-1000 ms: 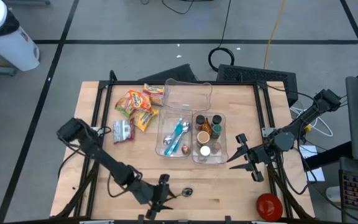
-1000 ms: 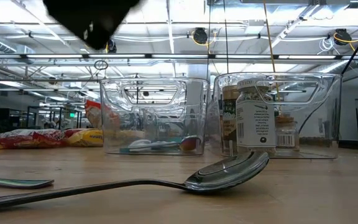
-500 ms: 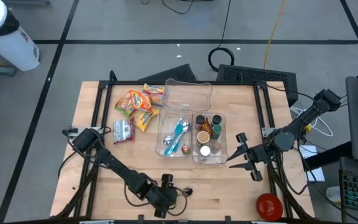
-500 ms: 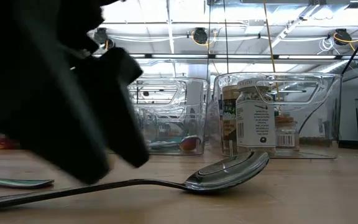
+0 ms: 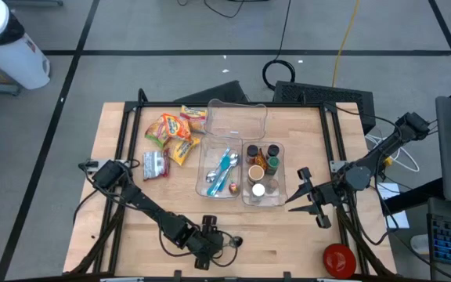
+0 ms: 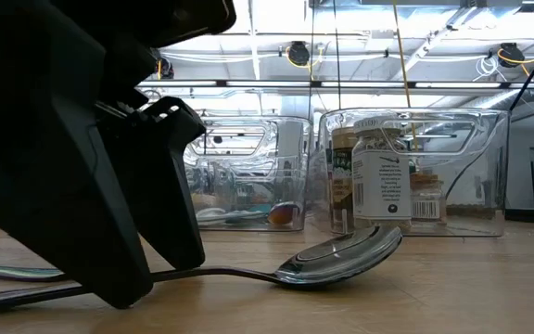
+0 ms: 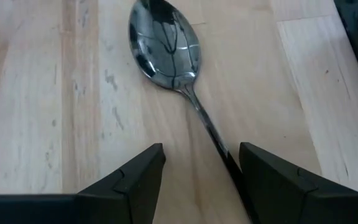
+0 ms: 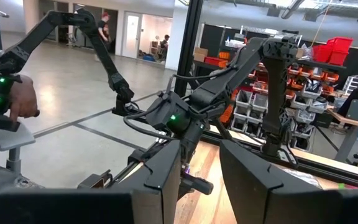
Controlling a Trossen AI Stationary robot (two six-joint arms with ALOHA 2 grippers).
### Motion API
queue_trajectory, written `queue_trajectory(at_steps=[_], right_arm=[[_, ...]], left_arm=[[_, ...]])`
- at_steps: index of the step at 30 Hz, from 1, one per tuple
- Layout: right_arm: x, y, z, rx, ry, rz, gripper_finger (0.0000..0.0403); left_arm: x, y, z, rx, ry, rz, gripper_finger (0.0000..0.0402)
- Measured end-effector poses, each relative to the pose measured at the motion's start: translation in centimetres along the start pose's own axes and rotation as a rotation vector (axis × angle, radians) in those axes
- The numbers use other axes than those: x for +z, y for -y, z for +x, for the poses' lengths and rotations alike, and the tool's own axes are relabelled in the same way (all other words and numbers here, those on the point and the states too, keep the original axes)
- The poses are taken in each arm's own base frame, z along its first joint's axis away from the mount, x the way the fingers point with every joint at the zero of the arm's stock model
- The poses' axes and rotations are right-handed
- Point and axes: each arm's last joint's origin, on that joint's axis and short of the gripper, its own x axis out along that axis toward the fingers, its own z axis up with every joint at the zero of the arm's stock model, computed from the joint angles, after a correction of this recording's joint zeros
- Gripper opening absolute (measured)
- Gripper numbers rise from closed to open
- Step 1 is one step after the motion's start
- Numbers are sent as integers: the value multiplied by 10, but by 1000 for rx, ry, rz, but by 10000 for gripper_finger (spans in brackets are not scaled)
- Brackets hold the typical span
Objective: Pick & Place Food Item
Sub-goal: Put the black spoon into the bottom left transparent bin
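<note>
Spoon (image 7: 166, 46) lies flat at table's (image 5: 304, 235) near edge, well apart from the utensil bin (image 5: 221, 172). L gripper (image 7: 194, 180) is down over the handle, jaws part-open astride it, holding nothing. R gripper (image 5: 302, 197) waits beside the jar bin (image 5: 264, 174), slightly open, empty. Risk: the thin handle sits off-centre by one finger, so closing may skid or flip it.

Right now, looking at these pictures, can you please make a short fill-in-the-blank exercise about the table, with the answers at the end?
1. The left gripper stands with its fingers on either side of the handle of a ____.
2. The jars stand inside a clear ____.
3. The snack packets lie on the table's ____ side in the high view.
4. The right gripper waits beside the bin with the ____.

Answers: spoon; bin; left; jars
</note>
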Motion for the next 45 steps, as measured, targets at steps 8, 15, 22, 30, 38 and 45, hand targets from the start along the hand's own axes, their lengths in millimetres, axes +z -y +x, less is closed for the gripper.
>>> queue_trajectory(at_steps=[8, 15, 22, 30, 38, 45], right_arm=[[0, 0, 0, 0, -1, 0, 105], [0, 0, 0, 0, -1, 0, 105], [0, 0, 0, 0, -1, 0, 105], [0, 0, 0, 0, -2, 0, 105], [0, 0, 0, 0, -2, 0, 105], [0, 0, 0, -1, -2, 0, 105]], left_arm=[[-5, -7, 0, 40, -69, -46, 172], [-5, -10, 1, 50, -61, -72, 73], [-3, -14, 2, 44, -63, -76, 10], [-1, -15, 0, 46, -52, -84, 8], [15, -16, -23, 70, 61, -99, 6], [24, -16, -39, 62, 117, -94, 6]])
